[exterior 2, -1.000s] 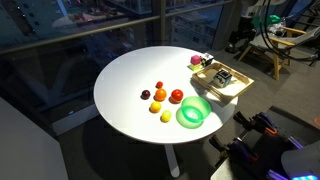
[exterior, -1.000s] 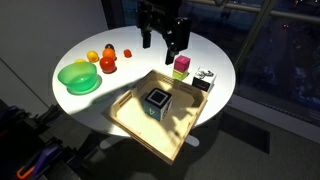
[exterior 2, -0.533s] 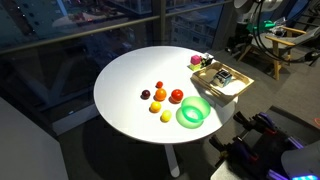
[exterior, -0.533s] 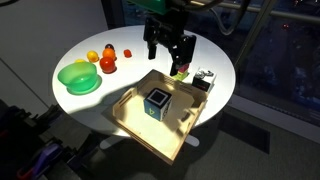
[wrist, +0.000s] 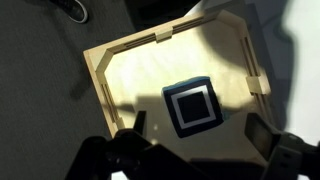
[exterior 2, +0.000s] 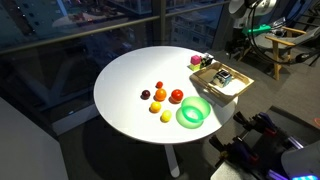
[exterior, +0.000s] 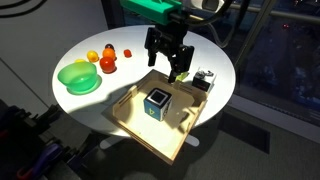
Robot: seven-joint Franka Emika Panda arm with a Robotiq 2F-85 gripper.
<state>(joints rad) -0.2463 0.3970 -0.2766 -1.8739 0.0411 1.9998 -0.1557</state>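
Hovering with the tool (exterior: 167, 67) spread wide above the dark cube (exterior: 157, 101) inside the tray (exterior: 135, 126) on the table (exterior: 215, 55), perhaps risking a knock against the tray wall or a shove of the cube if lowered off-centre.

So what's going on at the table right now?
The robot arm's hand hovers open above the wooden tray on the round white table. A dark cube with a white square on top sits in the tray, untouched. A green bowl and some fruit lie off to one side.
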